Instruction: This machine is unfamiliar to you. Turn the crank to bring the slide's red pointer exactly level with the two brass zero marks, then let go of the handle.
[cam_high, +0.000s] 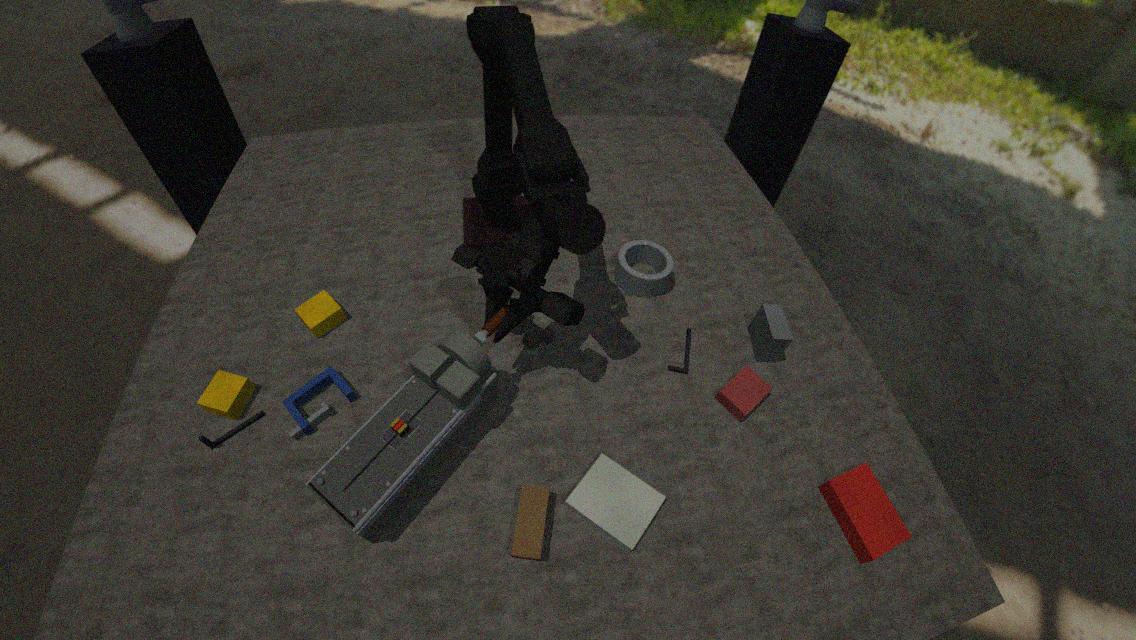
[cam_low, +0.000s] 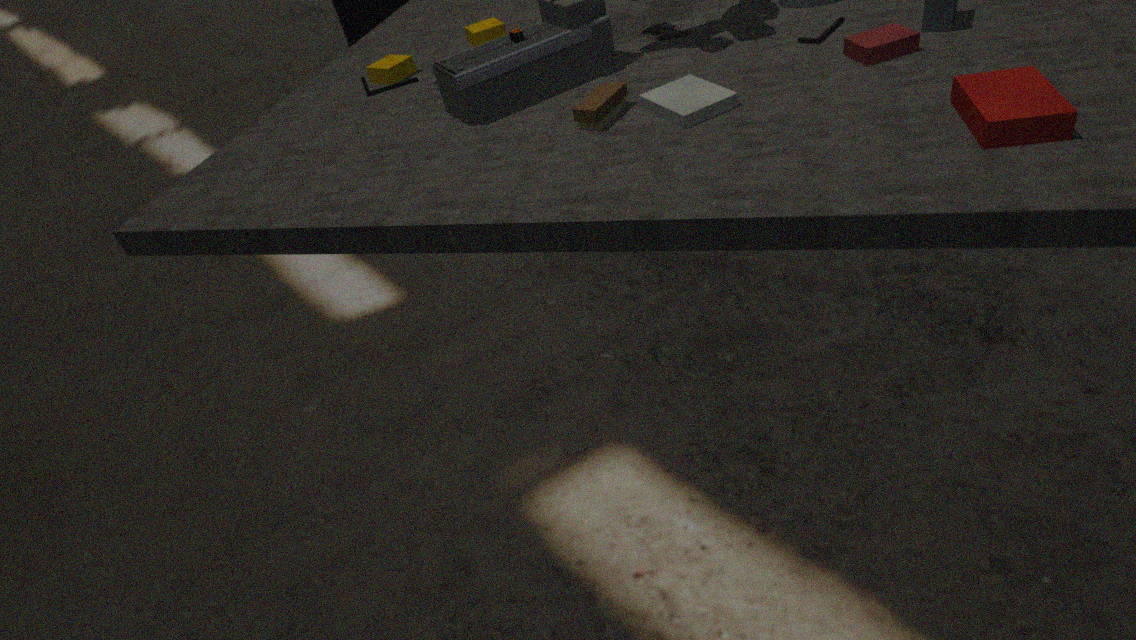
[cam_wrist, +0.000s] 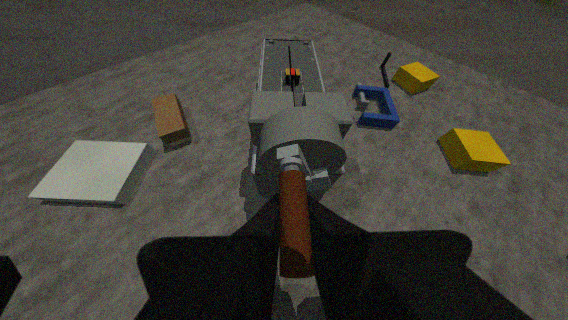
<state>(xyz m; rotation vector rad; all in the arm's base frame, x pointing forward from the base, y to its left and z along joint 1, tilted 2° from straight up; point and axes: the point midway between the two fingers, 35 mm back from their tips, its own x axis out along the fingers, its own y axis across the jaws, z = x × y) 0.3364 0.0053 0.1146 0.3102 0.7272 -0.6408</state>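
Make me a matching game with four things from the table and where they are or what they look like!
Things:
1. Crank handle
2. White square slab
3. Blue bracket
4. Gray ring

Clues:
A. Has a hole in the middle
B. Lies beside the brown block
C. Is held between the gripper's fingers
D. Is shaped like a square with one side open

Right pairs: 1-C, 2-B, 3-D, 4-A
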